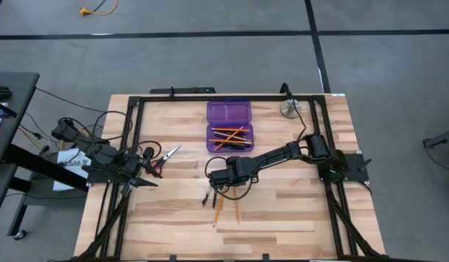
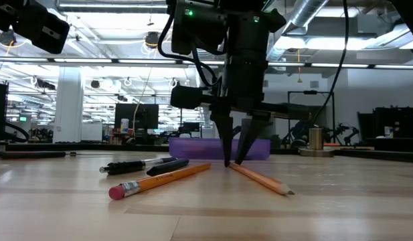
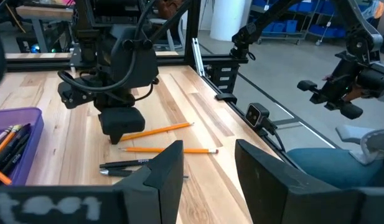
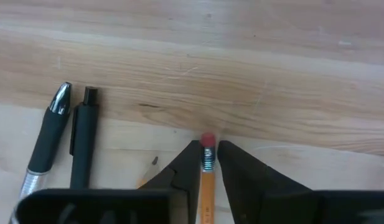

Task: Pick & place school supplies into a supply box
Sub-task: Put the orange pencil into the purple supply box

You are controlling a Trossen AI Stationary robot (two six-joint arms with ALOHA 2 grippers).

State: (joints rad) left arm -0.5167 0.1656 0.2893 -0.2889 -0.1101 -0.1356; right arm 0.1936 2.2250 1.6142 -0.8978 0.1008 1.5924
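The purple supply box (image 1: 228,125) lies open at the table's far middle; its nearer half holds several orange pencils and dark pens. Near of it, two orange pencils (image 1: 218,207) (image 1: 236,211) and two black pens (image 2: 142,165) lie flat on the table. My right gripper (image 2: 233,161) points down over the far end of one orange pencil (image 2: 263,179), closing on it. Red-handled scissors (image 1: 164,156) lie flat near the left edge. My left gripper (image 3: 207,168) waits beside them, open, touching nothing. My right gripper is closing on the orange pencil at its eraser end (image 4: 207,155), between its two fingertips. The fingers (image 2: 226,144) come from above, pointing down, one on each side of the ferrule. The pencil still lies flat on the table, its sharpened tip (image 2: 286,192) toward the near edge.
A round silver metal object (image 1: 289,109) stands near the far right corner. The second pencil, with a pink eraser (image 2: 119,193), and the two pens (image 4: 67,143) lie just left of my right gripper. A black frame (image 1: 137,102) borders the table. Bare wood lies toward the near edge.
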